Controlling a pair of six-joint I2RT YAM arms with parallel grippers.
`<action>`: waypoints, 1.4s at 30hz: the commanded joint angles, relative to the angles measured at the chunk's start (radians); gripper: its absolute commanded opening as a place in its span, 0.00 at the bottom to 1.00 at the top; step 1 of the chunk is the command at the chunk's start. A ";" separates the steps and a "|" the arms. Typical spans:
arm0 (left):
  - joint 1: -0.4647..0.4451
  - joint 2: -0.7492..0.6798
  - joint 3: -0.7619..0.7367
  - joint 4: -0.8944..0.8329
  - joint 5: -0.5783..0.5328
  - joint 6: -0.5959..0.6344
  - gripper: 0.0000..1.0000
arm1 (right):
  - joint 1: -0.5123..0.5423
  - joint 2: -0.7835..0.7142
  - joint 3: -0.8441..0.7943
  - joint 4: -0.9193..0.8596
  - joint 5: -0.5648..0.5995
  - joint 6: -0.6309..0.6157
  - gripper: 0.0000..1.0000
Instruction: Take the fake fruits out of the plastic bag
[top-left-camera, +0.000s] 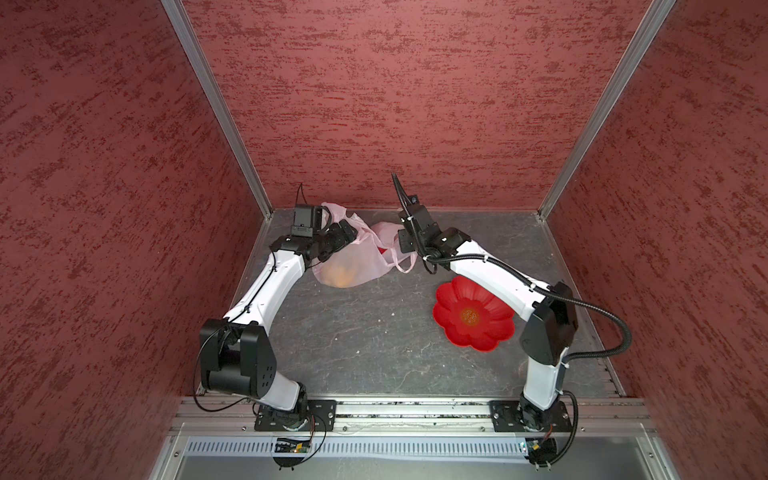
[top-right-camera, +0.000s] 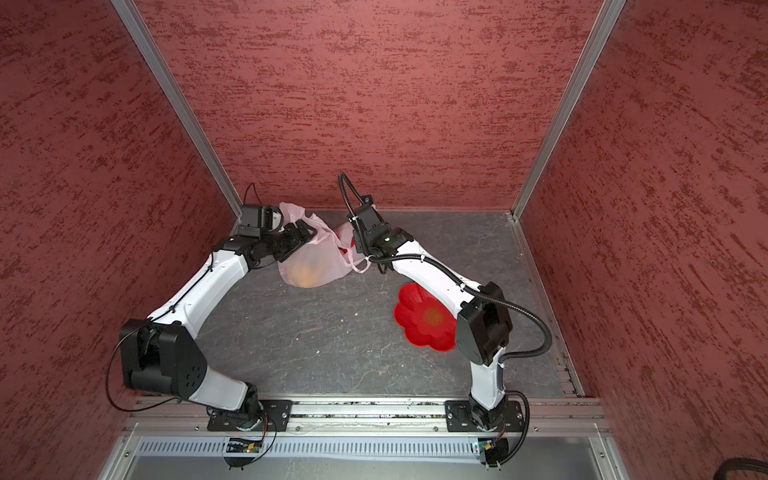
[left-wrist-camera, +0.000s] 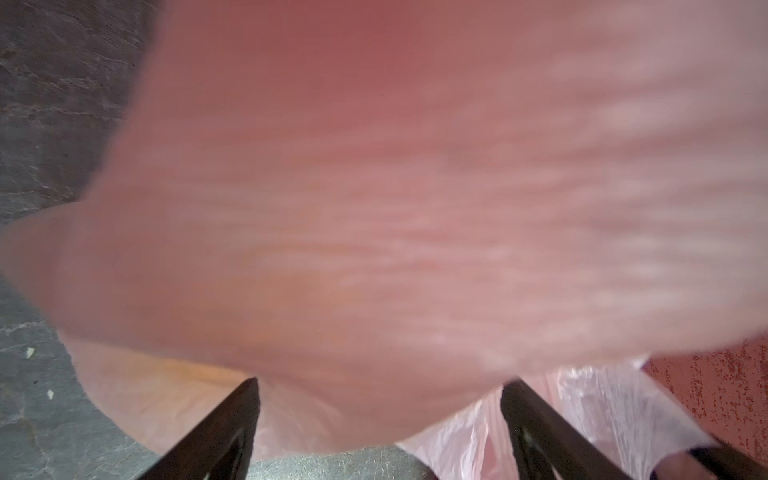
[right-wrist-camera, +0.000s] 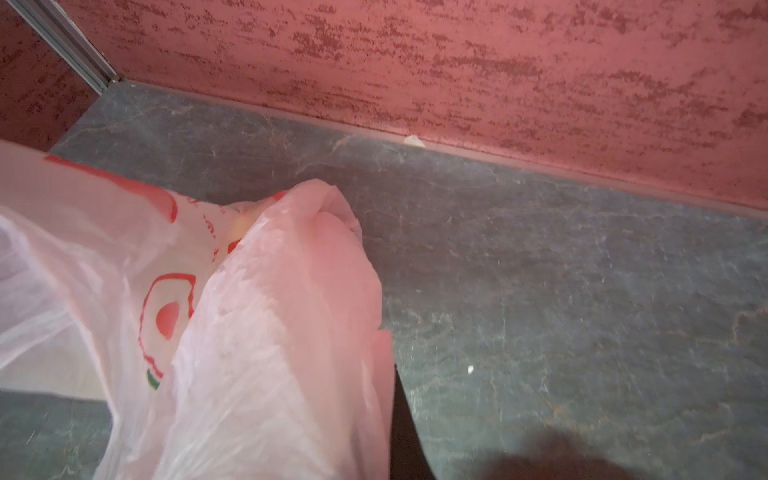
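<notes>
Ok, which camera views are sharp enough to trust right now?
Left wrist view: plastic bag close to the lens, a blurred pink smear. Right wrist view: bag's red print clear, slightly soft. Both top views: sharp; fruit only an orange glow through the film.

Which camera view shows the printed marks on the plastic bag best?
The right wrist view: the plastic bag lies close, its red-and-green printed marks sharp. Both top views show only a small red patch of them. The left wrist view shows only blurred pink film.

1 bag (top-left-camera: 360, 259), 1 dish (top-left-camera: 457, 301)
</notes>
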 joint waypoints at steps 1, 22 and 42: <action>0.012 -0.017 -0.010 0.043 0.023 0.009 0.91 | 0.073 -0.068 -0.098 0.016 0.037 0.131 0.00; 0.028 -0.507 -0.131 -0.528 -0.018 0.146 0.84 | 0.270 -0.074 -0.176 0.203 -0.097 0.285 0.15; 0.028 -0.582 -0.220 -0.273 0.122 0.065 0.68 | 0.269 -0.373 -0.368 0.143 -0.026 0.147 0.52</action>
